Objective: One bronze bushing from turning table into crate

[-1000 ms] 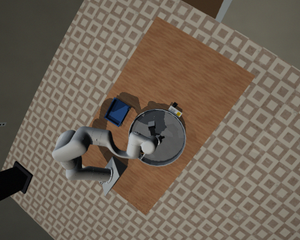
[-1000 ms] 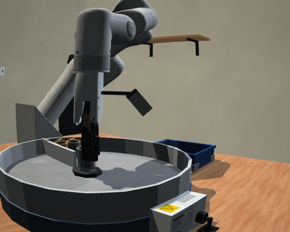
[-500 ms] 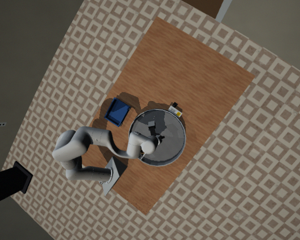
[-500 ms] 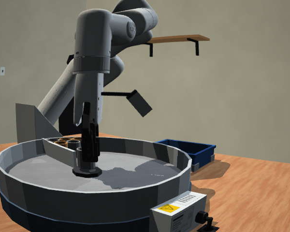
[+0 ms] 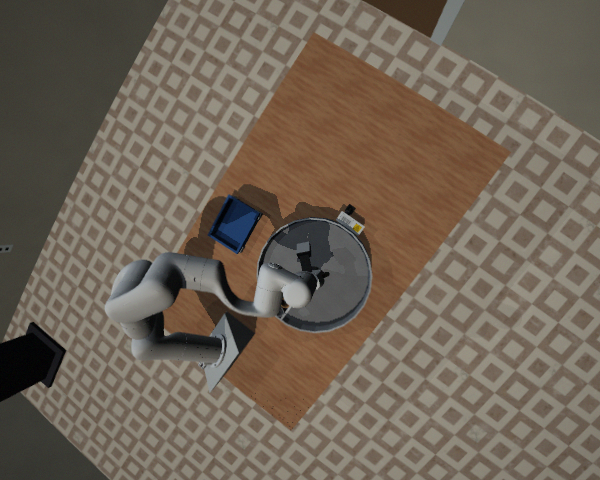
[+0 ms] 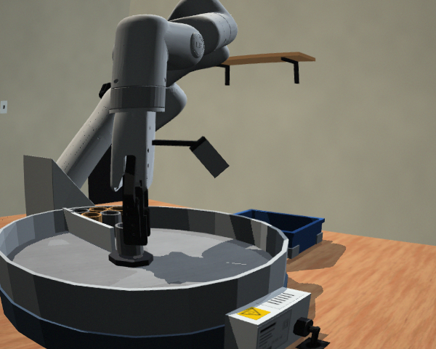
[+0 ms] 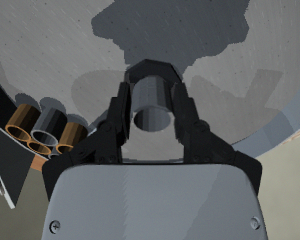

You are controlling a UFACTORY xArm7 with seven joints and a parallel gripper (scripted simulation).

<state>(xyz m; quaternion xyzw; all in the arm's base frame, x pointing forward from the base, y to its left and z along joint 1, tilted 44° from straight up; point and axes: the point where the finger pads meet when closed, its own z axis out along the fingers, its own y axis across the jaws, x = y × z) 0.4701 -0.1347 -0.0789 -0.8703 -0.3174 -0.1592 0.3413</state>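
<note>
Bronze bushings [image 6: 91,215] [image 7: 24,115] stand bunched between the divider [image 6: 90,230] and the turning table's rim [image 6: 166,288]; my half-closed claw [image 5: 323,275] [image 6: 135,238] [image 7: 152,95] grips a grey bushing [image 6: 119,238] [image 7: 152,92] farther in. From above, the bronze ones are hidden.

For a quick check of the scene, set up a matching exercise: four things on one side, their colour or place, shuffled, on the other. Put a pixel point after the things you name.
1. Crate [image 5: 237,225] [image 6: 308,237]
2. Bushing between the fingers [image 6: 119,240]
3. Warning label [image 5: 358,227] [image 6: 253,313]
4. Wall shelf [image 6: 267,59]

A. yellow
B. brown, on black brackets
C. blue, beside the turning table [image 5: 371,273] [image 6: 143,286]
D. grey

Pairs: 1-C, 2-D, 3-A, 4-B
</note>
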